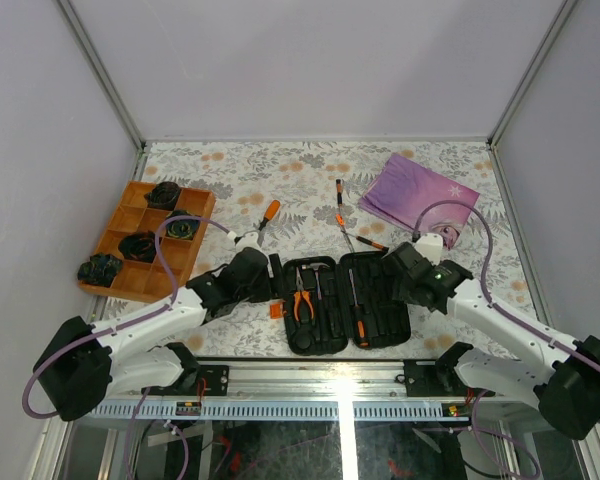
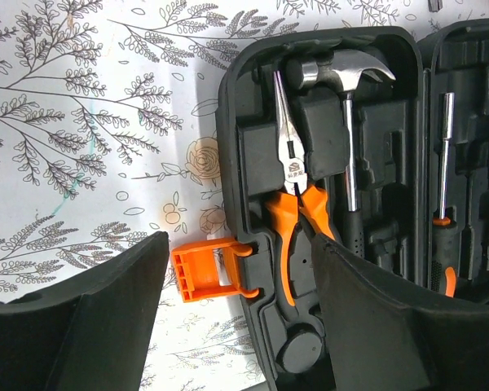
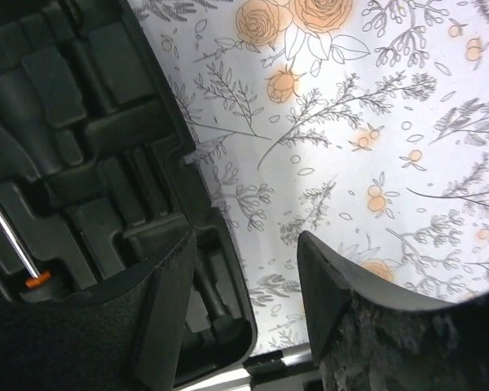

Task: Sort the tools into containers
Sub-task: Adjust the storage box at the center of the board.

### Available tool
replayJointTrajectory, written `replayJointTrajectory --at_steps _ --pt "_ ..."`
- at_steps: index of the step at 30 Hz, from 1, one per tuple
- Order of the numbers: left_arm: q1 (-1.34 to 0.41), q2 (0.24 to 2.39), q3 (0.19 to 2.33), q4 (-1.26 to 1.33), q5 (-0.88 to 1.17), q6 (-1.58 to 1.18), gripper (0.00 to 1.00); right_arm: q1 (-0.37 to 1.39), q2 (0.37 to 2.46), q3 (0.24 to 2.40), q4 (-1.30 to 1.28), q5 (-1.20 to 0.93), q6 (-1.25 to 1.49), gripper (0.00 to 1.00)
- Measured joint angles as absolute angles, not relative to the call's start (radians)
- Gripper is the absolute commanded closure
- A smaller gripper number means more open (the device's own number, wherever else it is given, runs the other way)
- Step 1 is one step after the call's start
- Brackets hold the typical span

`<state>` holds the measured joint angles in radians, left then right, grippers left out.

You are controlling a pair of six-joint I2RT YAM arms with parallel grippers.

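Observe the tool case (image 1: 372, 318): left gripper (image 2: 235, 262) spread open over its latch (image 2: 200, 274) edge; right gripper (image 3: 246, 244) spread open astride its opposite rim.

Plain white walls (image 1: 310, 60) around a floral-patterned tabletop (image 1: 280, 170), aluminium corner rails (image 1: 99, 70).

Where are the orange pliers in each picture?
Top external: the orange pliers lie in the open black case, in its left half, below centre.
Left wrist: centre of the picture, beside the hammer.
Right wrist: not in it.
Shared landmark: the black case, seen in all three.
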<state>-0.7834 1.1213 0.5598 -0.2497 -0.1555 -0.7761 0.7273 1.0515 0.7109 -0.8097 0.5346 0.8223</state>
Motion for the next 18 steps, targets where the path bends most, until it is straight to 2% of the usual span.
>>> replayJointTrajectory --at_steps 7,18 --pt "-0.766 1.115 0.560 -0.256 -0.139 -0.770 0.31 0.534 1.016 0.631 -0.661 0.308 0.730 0.40" --pt "-0.743 1.115 0.560 -0.258 -0.099 -0.754 0.31 0.501 1.048 0.540 -0.527 0.026 0.671 0.43"
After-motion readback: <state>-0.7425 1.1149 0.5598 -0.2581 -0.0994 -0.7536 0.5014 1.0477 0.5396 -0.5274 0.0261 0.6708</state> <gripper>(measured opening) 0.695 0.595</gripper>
